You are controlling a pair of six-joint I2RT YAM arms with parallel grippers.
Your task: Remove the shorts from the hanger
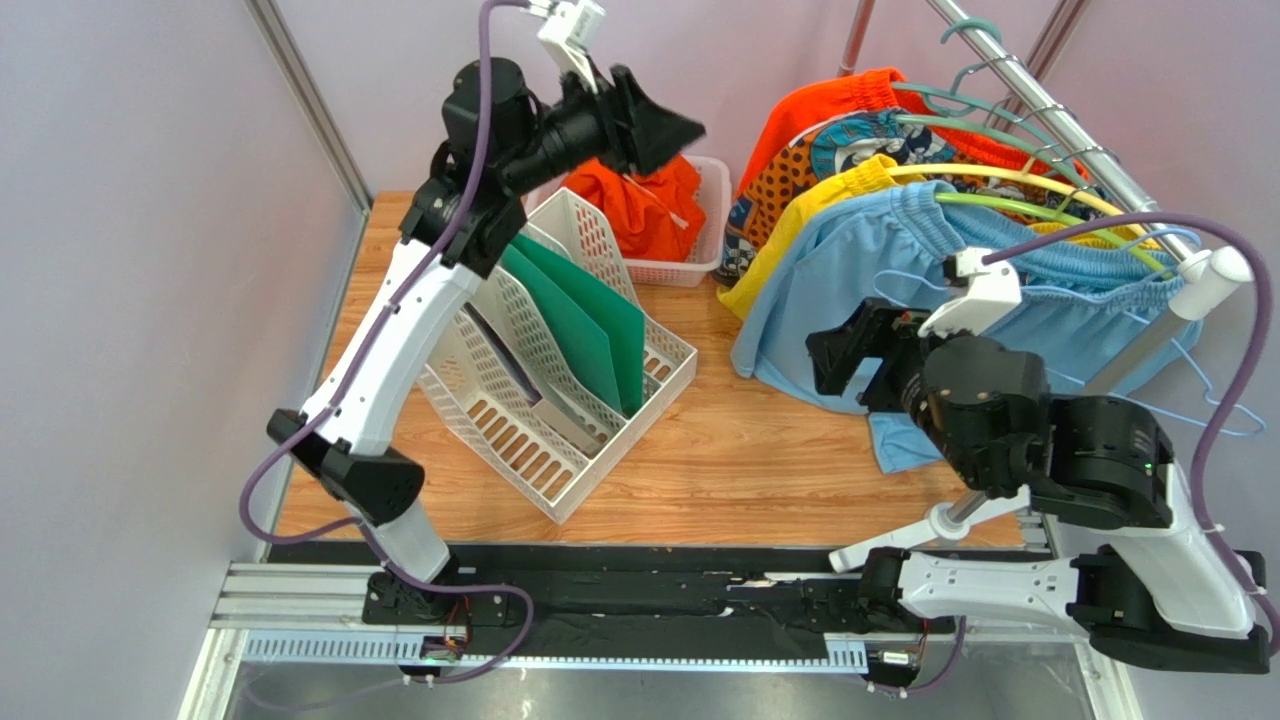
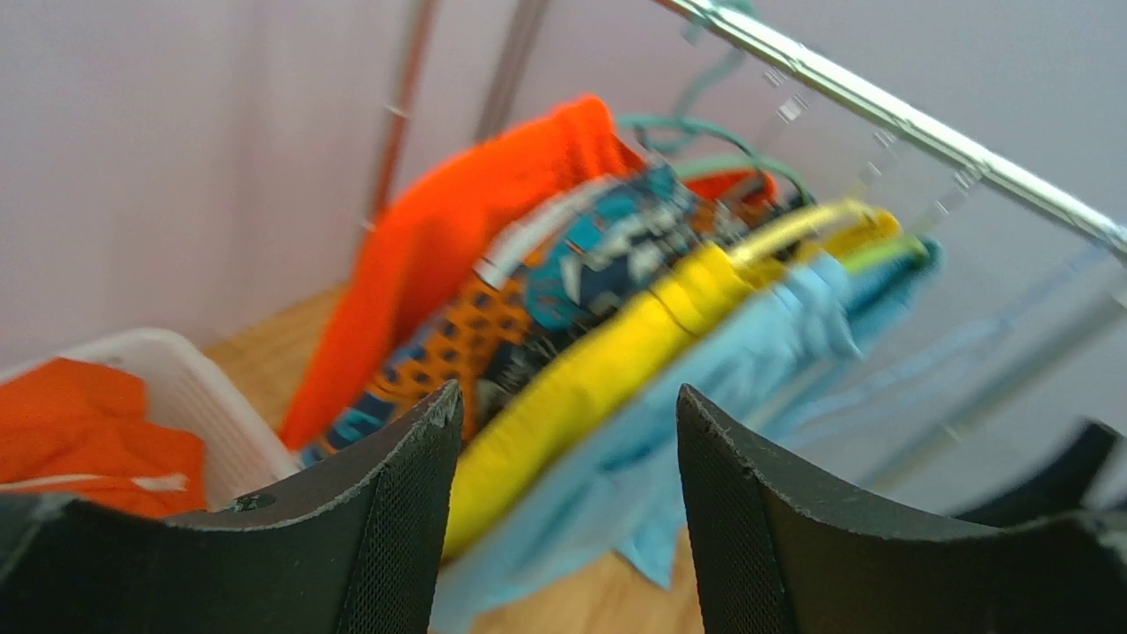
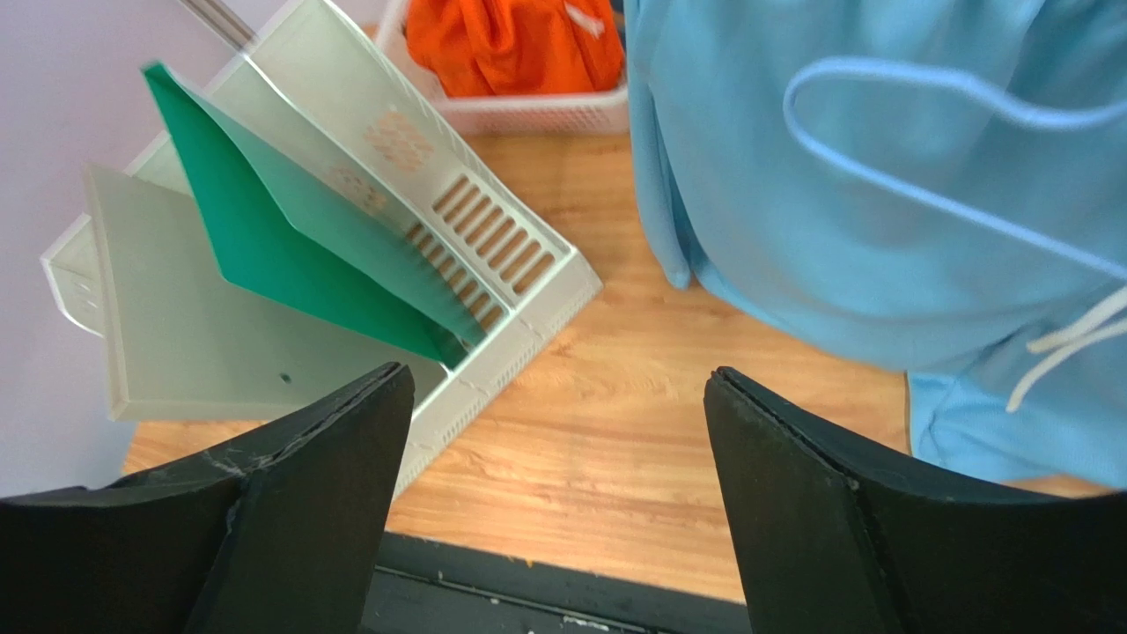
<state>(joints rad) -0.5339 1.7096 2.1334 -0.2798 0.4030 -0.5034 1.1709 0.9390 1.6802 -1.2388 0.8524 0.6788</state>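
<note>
Pale lilac walls on three sides; wooden table point(image 1: 751, 450) below.

- Light blue shorts point(image 1: 857, 285): hung from a yellow-green hanger point(image 1: 1037, 210), nearest garment on the rail point(image 1: 1037, 93), at 2 o'clock from the table centre. Legs trail down to the tabletop. White drawstring point(image 3: 1058, 350) dangles loose.
- Handling, as judged: light, limp cloth that will drape and bunch. Not fragile, and not slippery against the pads. The elastic waist stretched over the hanger is the firmest part, so a pinch there near one hanger end looks best. A tug on a leg would likely swing the hanger. The drawstring may snag.
- Orange shorts point(image 1: 646, 203): crumpled in the white basket point(image 1: 669, 273) at 12 o'clock, off any hanger.
- Behind the blue pair on the rail, toward 1 o'clock: yellow pair point(image 1: 781, 225), patterned pair point(image 1: 781, 173), then another orange garment point(image 1: 827, 105).
- Right gripper point(image 1: 842, 353): at 7 o'clock of the blue pair, just beside a leg. Jaws spread wide, nothing held.
- Left gripper point(image 1: 654, 128): raised above the basket, aimed at the rail toward 3 o'clock. Jaws partly open and empty.
- White file rack point(image 1: 526, 435) with green folders point(image 1: 586, 315) at 9 o'clock.
</note>
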